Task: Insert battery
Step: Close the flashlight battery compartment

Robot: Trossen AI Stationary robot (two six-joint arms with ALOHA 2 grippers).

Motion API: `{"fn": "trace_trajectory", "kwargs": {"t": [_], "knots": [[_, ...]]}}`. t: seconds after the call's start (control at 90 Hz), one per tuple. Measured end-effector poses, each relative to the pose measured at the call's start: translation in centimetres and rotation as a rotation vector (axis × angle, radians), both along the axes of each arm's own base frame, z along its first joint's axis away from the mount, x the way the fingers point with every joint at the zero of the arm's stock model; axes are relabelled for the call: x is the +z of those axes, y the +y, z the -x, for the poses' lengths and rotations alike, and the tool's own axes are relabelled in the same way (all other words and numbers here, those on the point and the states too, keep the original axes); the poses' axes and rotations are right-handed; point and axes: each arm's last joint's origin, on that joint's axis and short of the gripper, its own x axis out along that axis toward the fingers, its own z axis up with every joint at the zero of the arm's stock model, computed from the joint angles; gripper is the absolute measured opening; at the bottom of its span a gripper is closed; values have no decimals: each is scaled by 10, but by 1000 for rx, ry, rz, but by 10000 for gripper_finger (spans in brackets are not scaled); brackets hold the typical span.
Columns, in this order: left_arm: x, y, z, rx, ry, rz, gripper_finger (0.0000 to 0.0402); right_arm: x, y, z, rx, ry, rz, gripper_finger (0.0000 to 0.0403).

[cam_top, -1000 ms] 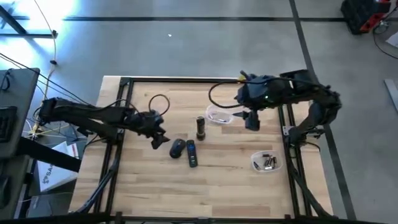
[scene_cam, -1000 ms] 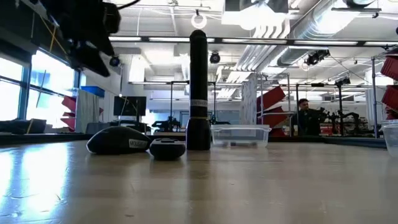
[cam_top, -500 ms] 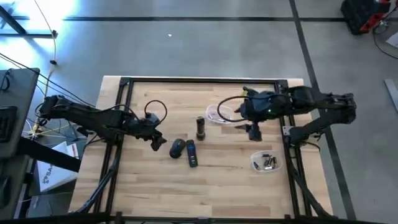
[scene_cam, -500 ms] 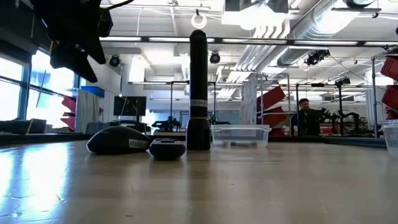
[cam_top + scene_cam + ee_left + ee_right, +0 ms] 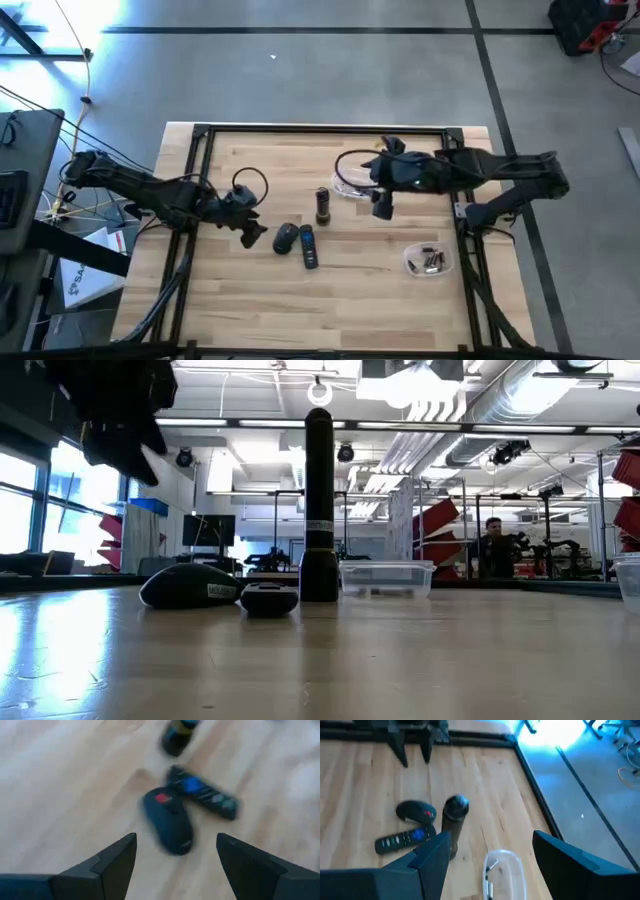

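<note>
Inventory, taken from my own fingers outward:

Left end effector (image 5: 252, 229): mine, fingers spread wide and empty, hovering above the counter (image 5: 250, 300) just to the left of the mouse.

Mouse (image 5: 169, 821): dark, red mark on its back, directly ahead of my left fingers; long axis runs away from them. Touching or nearly touching the remote on its far side.

Remote (image 5: 308, 247): dark with a blue button patch, flat on the counter, long axis roughly front to back in the high view. I judge it the likeliest item to take a battery, though its cover is not visible to me.

Flashlight (image 5: 323, 205): dark cylinder standing upright just behind the remote, long axis vertical, head down.

Right end effector (image 5: 381, 203): mine, fingers wide and empty, raised above the counter to the right of the flashlight, beside the clear dish.

Clear dish (image 5: 503, 868): shallow, oval, something small and thin lying in it; what it is I cannot tell.

Batteries (image 5: 432, 261): small dark pieces in a second clear container (image 5: 414, 268) near the counter's right edge, well apart from the remote. My right arm is the nearer; their pointing cannot be read
</note>
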Motion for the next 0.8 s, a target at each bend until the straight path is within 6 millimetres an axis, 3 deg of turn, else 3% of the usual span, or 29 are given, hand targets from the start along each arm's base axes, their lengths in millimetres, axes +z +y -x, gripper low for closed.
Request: {"fn": "trace_trajectory", "kwargs": {"t": [0.2, 0.4, 0.8], "knots": [[23, -5, -13, -41, -201, 15, 255, 28, 0, 6, 8, -99, -36, 250], [30, -7, -18, -41, -294, 41, 255, 27, 1, 7, 42, -68, -89, 250], [30, -10, -18, -99, -279, 127, 255, 25, 2, 7, 68, -56, -108, 250]]}}
